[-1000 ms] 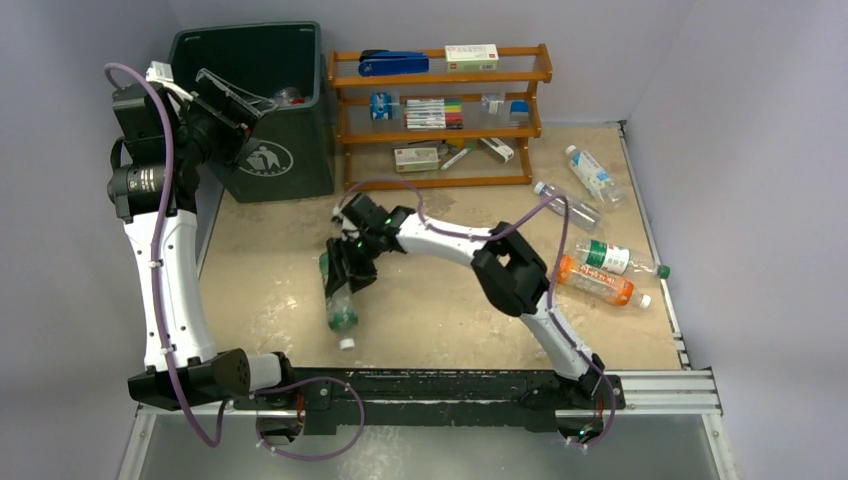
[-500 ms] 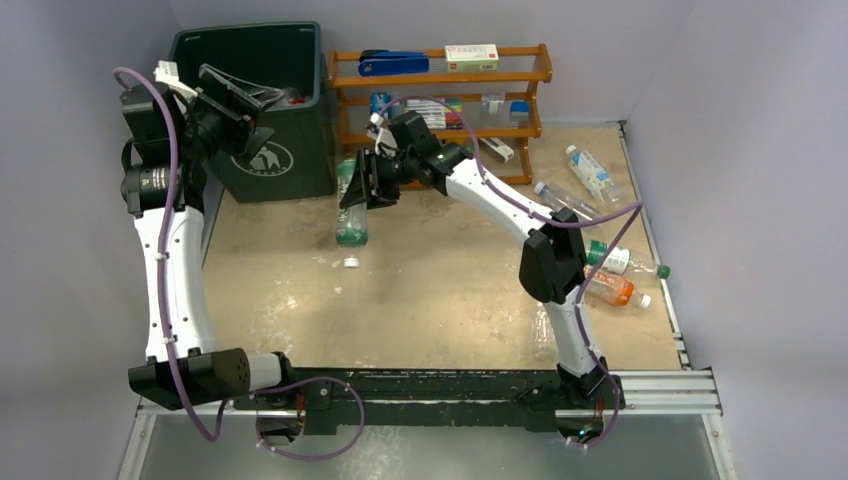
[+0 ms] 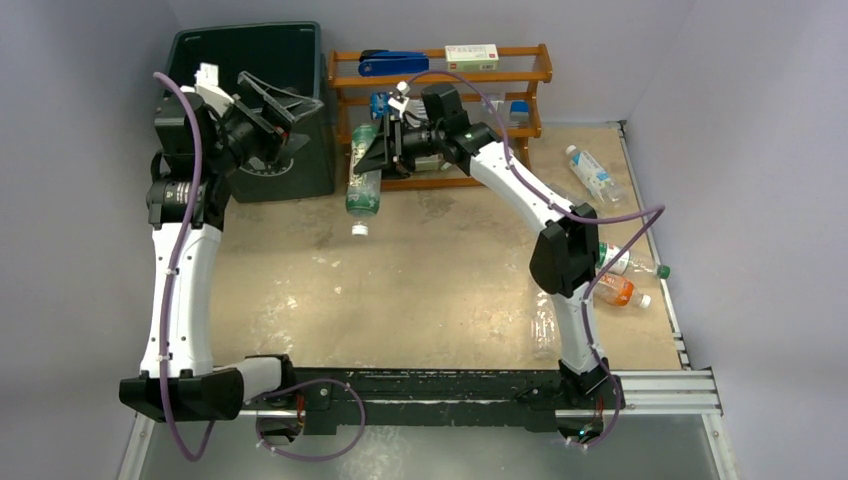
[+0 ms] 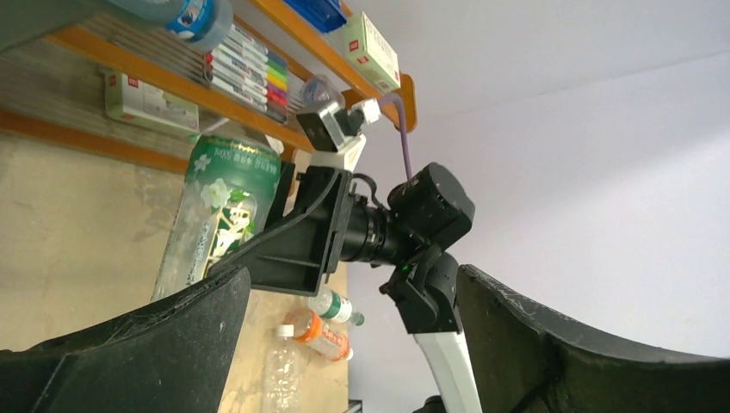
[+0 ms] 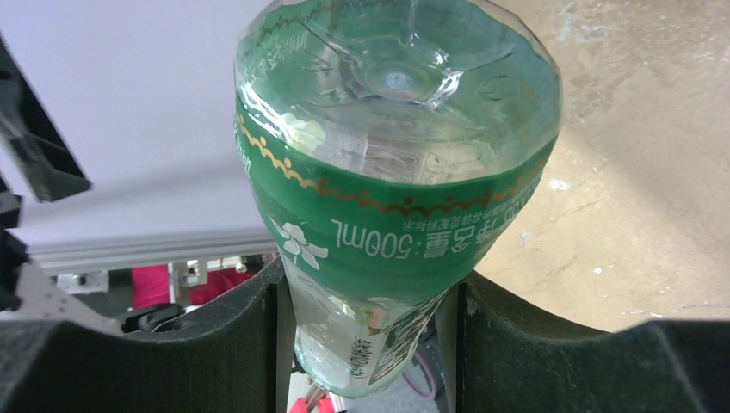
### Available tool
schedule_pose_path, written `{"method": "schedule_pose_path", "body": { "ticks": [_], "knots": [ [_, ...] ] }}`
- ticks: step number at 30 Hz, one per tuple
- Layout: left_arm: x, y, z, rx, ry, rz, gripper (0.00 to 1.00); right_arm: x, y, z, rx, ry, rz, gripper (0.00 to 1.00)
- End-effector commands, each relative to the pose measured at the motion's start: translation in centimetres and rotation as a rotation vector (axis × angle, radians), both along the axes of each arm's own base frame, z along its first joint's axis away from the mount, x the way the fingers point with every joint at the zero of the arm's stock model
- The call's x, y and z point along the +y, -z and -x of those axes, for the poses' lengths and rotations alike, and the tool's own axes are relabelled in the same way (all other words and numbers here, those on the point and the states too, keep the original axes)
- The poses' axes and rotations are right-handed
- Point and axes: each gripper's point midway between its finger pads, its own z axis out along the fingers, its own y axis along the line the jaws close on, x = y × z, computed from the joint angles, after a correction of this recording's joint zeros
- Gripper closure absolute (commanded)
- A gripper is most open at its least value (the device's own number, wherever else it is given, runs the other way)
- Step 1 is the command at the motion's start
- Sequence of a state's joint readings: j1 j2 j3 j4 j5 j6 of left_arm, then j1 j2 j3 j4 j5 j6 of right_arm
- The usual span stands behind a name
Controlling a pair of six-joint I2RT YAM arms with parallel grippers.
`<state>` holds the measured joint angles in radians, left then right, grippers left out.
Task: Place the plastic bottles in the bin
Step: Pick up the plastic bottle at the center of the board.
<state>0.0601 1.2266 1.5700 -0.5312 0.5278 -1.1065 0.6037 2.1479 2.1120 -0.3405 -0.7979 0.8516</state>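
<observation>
Above the counter (image 3: 420,290), between the bin (image 3: 247,28) and the wooden rack (image 3: 500,76), a green-labelled bottle (image 3: 364,185) hangs cap-down, clamped across its body by the right tool (image 3: 383,153), while the left tool (image 3: 288,112) gapes wide, apparently near the bin's front wall.

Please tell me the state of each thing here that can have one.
Green-labelled clear plastic bottle: held in air, cap down.
Right gripper: shut on this bottle.
Left gripper: open, empty.
Dark green rectangular plastic bin: upright, open top.
Orange plastic bottle: lying on its side.
</observation>
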Motion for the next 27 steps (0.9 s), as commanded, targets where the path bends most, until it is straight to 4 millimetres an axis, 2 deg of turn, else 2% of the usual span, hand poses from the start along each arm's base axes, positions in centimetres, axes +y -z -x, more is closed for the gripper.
{"method": "schedule_pose_path", "body": {
  "ticks": [1,7,13,19,27],
  "knots": [
    [-0.8,-0.6,0.9,-0.065,0.016,-0.046,0.11,-0.8,-7.6,2.4,-0.084,-0.076,-0.161,0.49],
    [-1.6,1.4,1.8,-0.028,0.056,-0.103,0.11,-2.2,-10.8,3.0,-0.086,-0.110,-0.272,0.49],
    [-2.1,2.1,2.2,-0.038,0.073,-0.134,0.11,-2.7,-13.5,3.9,-0.088,-0.156,-0.370,0.48],
    [-4.0,2.5,2.4,-0.044,0.120,-0.144,0.11,-3.1,-15.1,4.6,-0.069,-0.176,-0.441,0.48],
    [-7.8,3.5,3.1,-0.048,0.217,-0.163,0.11,-3.6,-17.0,5.0,-0.061,-0.196,-0.527,0.48]
  ]
}}
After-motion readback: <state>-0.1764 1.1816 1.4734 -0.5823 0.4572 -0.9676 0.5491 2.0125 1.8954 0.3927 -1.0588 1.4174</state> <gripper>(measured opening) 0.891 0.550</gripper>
